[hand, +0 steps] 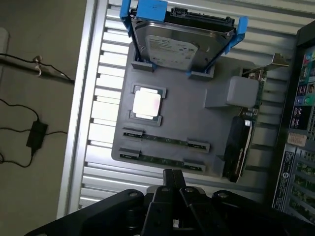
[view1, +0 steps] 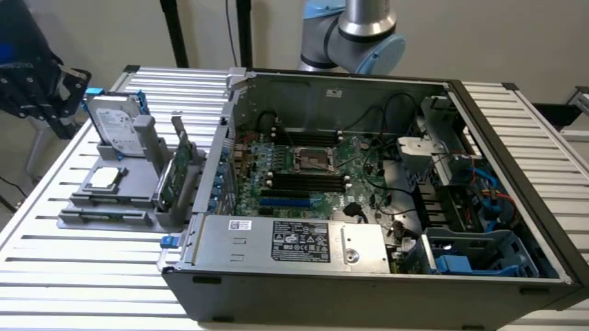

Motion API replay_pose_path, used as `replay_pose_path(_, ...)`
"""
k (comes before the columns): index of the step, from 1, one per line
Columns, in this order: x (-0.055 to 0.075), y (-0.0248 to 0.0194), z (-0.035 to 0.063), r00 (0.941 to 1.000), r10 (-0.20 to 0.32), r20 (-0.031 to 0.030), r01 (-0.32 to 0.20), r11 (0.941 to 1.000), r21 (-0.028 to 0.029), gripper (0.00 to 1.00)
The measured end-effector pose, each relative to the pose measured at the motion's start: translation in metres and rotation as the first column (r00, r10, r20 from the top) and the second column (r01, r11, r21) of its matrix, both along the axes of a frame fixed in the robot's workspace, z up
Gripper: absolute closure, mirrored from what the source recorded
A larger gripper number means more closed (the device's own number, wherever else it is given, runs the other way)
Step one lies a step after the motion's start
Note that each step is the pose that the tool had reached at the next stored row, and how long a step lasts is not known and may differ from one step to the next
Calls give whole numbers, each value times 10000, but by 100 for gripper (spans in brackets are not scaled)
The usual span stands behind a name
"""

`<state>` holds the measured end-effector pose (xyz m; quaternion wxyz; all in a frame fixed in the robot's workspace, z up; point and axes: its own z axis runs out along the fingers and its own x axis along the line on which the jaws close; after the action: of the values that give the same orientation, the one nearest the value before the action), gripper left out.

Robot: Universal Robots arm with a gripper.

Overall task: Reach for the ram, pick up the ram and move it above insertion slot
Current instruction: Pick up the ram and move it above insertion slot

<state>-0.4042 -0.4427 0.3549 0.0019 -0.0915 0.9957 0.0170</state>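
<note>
None of the task is done yet: the ram (hand: 162, 161) stands on its long edge in its grey holder (hand: 197, 123) on the worktop (hand: 98, 162), untouched. The gripper (hand: 173, 174) hovers near it, jaws closed and empty. The insertion slot (view1: 308, 181) sits well apart, inside the computer case (view1: 368, 293).

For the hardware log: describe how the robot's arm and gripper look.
The arm is a round silver-grey tube with light blue caps on its joint. The gripper is matte black, with angular links, round pivot pins and two slim fingers. Some lettering can be made out on the gripper.
</note>
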Motion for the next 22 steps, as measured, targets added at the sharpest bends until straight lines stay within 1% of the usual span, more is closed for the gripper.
replay_pose_path(3, -1, 0, 0, 9985, 550, 9, -550, 9985, -1, 89)
replay_pose_path(6, 0, 0, -1, 9940, 1095, 17, -1095, 9940, 0, 89)
replay_pose_path(9, 0, 0, -1, 9865, 1639, 22, -1639, 9865, -1, 89)
replay_pose_path(11, 0, 0, -1, 9799, 1993, 25, -1993, 9799, -2, 89)
replay_pose_path(14, 0, 0, -2, 9678, 2517, 32, -2517, 9678, -4, 89)
replay_pose_path(16, 0, 0, -2, 9578, 2875, 41, -2875, 9578, -6, 89)
replay_pose_path(19, 0, 0, -2, 9409, 3388, 59, -3388, 9409, -12, 89)
replay_pose_path(22, 1, 0, -2, 9205, 3906, 81, -3906, 9206, -20, 89)
